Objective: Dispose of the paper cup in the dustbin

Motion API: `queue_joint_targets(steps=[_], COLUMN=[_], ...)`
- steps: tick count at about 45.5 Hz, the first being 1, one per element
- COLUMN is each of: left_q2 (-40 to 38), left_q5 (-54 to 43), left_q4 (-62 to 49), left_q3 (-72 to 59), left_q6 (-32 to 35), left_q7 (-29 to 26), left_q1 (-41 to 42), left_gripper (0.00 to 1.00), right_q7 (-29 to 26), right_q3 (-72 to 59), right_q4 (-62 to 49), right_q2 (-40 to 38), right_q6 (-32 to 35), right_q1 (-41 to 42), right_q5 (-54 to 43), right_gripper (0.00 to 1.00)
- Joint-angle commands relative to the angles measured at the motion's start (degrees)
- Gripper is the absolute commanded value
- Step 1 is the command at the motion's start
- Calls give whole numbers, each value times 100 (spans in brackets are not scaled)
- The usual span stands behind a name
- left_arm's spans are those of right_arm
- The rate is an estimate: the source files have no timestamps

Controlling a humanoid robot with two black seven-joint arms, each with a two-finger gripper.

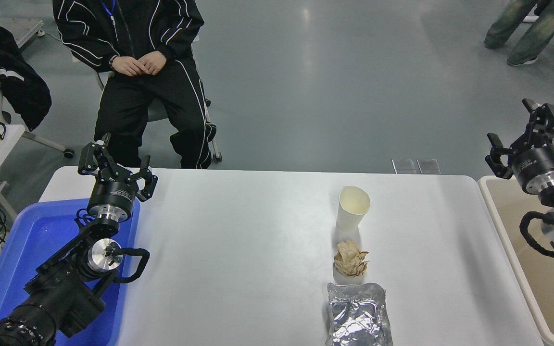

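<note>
The white paper cup [352, 207] stands upright on the white table [238, 250], right of centre, its cream inside showing. The beige dustbin [498, 218] sits past the table's right edge, partly cut off by the picture's edge. My right gripper [522, 130] is open and empty, held up over the bin's far end, well to the right of the cup. My left gripper [116, 166] is open and empty, parked at the lower left over the blue tray.
A crumpled tan paper wad [350, 259] lies just in front of the cup, and a silver foil pouch [358, 315] lies nearer me. A bright blue tray [22, 250] is at the left. A person in black [142, 62] sits at the far side.
</note>
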Motion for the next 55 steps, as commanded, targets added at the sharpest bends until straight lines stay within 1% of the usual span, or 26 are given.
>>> queue_joint_targets(steps=[1, 2, 5, 6, 9, 10, 13, 16, 18, 22, 28, 34, 37, 40, 43, 45, 47, 55], left_q2=[0, 0, 0, 0, 0, 0, 0, 0, 0, 0, 0, 0, 0, 0, 0, 0, 0, 0], left_q5=[0, 0, 0, 0, 0, 0, 0, 0, 0, 0, 0, 0, 0, 0, 0, 0, 0, 0], left_q4=[0, 0, 0, 0, 0, 0, 0, 0, 0, 0, 0, 0, 0, 0, 0, 0, 0, 0], left_q3=[0, 0, 0, 0, 0, 0, 0, 0, 0, 0, 0, 0, 0, 0, 0, 0, 0, 0], left_q6=[0, 0, 0, 0, 0, 0, 0, 0, 0, 0, 0, 0, 0, 0, 0, 0, 0, 0], left_q7=[0, 0, 0, 0, 0, 0, 0, 0, 0, 0, 0, 0, 0, 0, 0, 0, 0, 0], left_q1=[0, 0, 0, 0, 0, 0, 0, 0, 0, 0, 0, 0, 0, 0, 0, 0, 0, 0], left_gripper=[100, 100, 100, 100, 100, 100, 100, 100, 100, 100, 100, 100, 100, 100, 100, 100, 100, 100], right_q7=[1, 1, 1, 1, 1, 9, 9, 27, 27, 27, 27, 27, 10, -26, -43, -35, -35, -35], right_q3=[-2049, -2664, -3626, -4229, -5093, -5671, -6650, -7545, -7837, -7996, -8005, -8067, -8032, -8006, -8006, -8006, -8014, -8023], right_q4=[-5, -5, 21, 30, 30, 30, 65, 65, 48, 65, 100, 92, -40, -426, -1137, -1830, -2000, -2009], right_q2=[-28, -28, -1, -1, -1, 16, 95, 384, 508, 657, 973, 1378, 1729, 1923, 2283, 2669, 2767, 2864], right_q6=[-22, -31, -40, -31, 4, 21, 30, 30, 30, 30, 30, 22, -92, -180, -189, -119, -102, -110], right_q1=[782, 1063, 1591, 1941, 2409, 2698, 3165, 3587, 3693, 3703, 3694, 3659, 3475, 3281, 2895, 2544, 2403, 2288], right_q5=[-817, -976, -1118, -1144, -1162, -1162, -1206, -1669, -2065, -2926, -3798, -3834, -3773, -3764, -3720, -3624, -3553, -3553], right_gripper=[99, 99, 99, 99, 99, 99, 99, 99, 99, 99, 99, 99, 99, 99, 99, 99, 99, 99])
